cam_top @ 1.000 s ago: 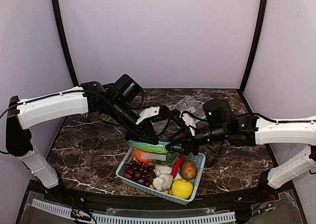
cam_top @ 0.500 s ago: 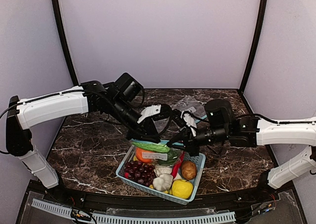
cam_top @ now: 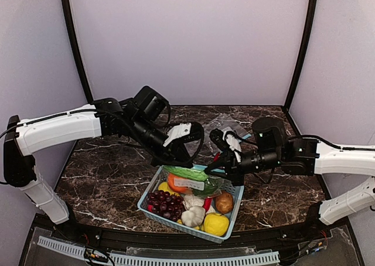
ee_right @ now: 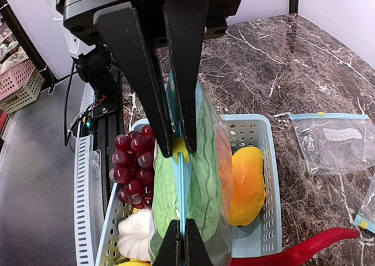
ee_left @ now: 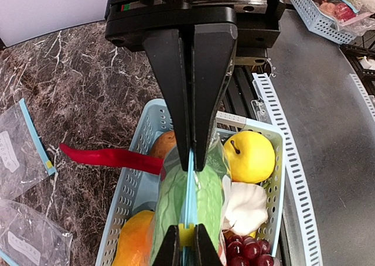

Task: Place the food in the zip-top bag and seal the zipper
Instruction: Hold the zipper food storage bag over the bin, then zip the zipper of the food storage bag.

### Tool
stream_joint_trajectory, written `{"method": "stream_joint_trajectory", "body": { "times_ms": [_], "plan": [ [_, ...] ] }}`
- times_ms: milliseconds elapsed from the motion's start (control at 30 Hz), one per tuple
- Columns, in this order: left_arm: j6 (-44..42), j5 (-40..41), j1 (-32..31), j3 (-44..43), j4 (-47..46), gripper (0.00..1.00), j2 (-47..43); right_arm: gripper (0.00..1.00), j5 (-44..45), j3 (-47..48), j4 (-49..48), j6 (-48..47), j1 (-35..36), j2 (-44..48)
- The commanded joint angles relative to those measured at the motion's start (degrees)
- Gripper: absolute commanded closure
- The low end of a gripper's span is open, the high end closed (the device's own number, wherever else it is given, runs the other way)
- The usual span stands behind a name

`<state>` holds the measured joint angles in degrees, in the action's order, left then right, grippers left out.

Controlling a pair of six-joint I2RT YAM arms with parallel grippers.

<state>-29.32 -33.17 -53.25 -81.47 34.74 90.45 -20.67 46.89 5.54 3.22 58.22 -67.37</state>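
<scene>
The zip-top bag (cam_top: 190,183) hangs over the basket, held between both grippers. My left gripper (cam_top: 177,160) is shut on one end of the light blue zipper (ee_left: 188,201). In its wrist view the jaws meet on the strip (ee_left: 192,160). My right gripper (cam_top: 214,171) is shut on the zipper's light blue strip at the other end. Inside the bag are the light green gourd (ee_right: 205,184) and the orange (cam_top: 174,183). A dark green shape (cam_top: 206,188), probably the avocado, lies beside them.
The light blue basket (cam_top: 147,208) under the bag holds purple grapes (cam_top: 164,203), a yellow fruit (cam_top: 215,223), a white garlic-like piece (cam_top: 193,216), a brown potato (cam_top: 224,201), an orange-yellow mango (ee_right: 246,184) and the red chili (ee_left: 111,157). Spare clear bags (cam_top: 225,124) lie behind.
My right gripper has moved right, away from the left one, along the zipper. The bag has shifted slightly right over the basket. The left gripper has hardly moved.
</scene>
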Motion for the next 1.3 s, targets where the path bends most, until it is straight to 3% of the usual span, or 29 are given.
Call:
{"method": "stream_joint_trajectory", "body": {
  "times_ms": [0, 1267],
  "plan": [
    [-0.90, 7.00, 1.84, 2.17, 8.38, 0.99, -2.22, 1.00, 0.28, -0.11, 8.00, -1.22, -0.25, 2.47],
    [-3.20, 14.98, 4.97, 5.22, 8.71, 0.99, -2.83, 1.00, 6.92, 1.16, 16.95, -0.01, -0.21, 5.97]
  ]
}}
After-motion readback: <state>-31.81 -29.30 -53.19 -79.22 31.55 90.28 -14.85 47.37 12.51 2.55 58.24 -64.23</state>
